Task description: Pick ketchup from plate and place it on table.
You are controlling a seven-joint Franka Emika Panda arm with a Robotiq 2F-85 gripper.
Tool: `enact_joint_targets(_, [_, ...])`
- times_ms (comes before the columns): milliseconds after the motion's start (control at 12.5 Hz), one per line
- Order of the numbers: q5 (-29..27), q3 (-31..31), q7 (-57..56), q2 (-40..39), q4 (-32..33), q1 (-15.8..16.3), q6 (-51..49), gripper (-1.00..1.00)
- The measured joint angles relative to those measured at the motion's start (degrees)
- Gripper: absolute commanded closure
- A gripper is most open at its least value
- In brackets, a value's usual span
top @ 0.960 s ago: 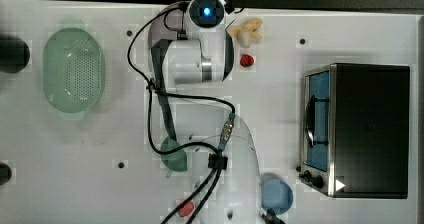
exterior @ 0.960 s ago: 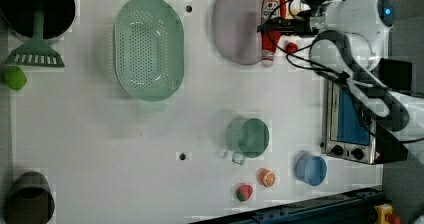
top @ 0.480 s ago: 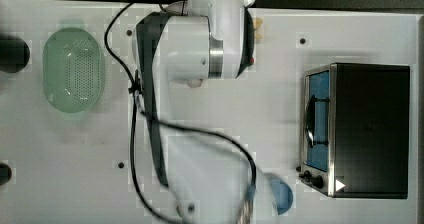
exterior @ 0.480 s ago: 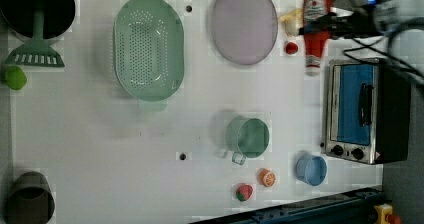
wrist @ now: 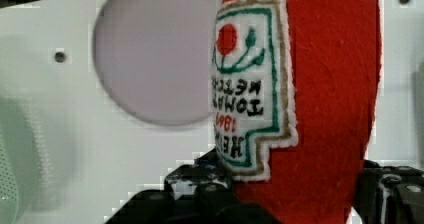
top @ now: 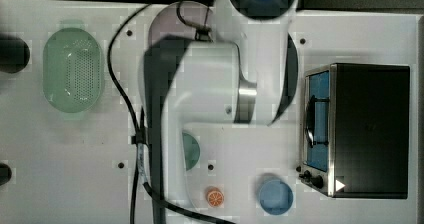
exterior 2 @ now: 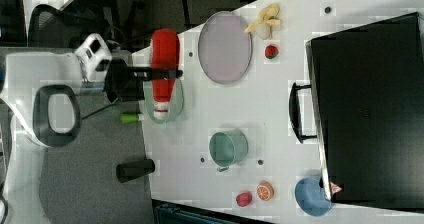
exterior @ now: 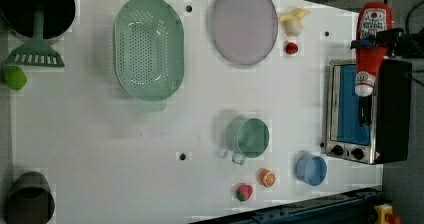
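Observation:
The ketchup [exterior: 372, 24], a red bottle with a white cap end, hangs in the air, cap pointing to the left view's bottom. My gripper [exterior: 372, 43] is shut on its middle, black fingers [exterior 2: 142, 74] crossing the red body [exterior 2: 164, 46] in the right view. In the left view the bottle shows high above the table, well to the right of the plate [exterior: 243, 23]. The pale mauve plate [exterior 2: 224, 46] lies bare on the white table [exterior: 100, 134]. In the wrist view the labelled bottle [wrist: 320, 84] stands close up with the plate [wrist: 155, 54] behind it. My arm covers much of the plate [top: 162, 26] in the top view.
A green colander [exterior: 148, 48] lies to the left view's left of the plate. A toaster oven [exterior: 367, 111] stands at the left view's right. A teal mug [exterior: 247, 137], blue bowl [exterior: 311, 169], orange slice [exterior: 267, 177] and red berry [exterior: 291, 47] sit on the table.
The ketchup has gone from the plate's edge up and to the left view's right, high above the table. My arm has risen toward the top camera.

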State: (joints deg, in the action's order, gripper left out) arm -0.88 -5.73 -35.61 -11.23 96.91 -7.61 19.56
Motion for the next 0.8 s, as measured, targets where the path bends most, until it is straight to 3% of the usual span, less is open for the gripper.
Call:
enact_joint_targets(480, [-0.06, 2.04, 0.08, 0.43, 23.05, -1.34, 9.62, -0.24])
enact_joint_targets(800, [-0.42, 2.42, 0.11, -4.11, 33.12, -1.12, 23.08, -0.29])
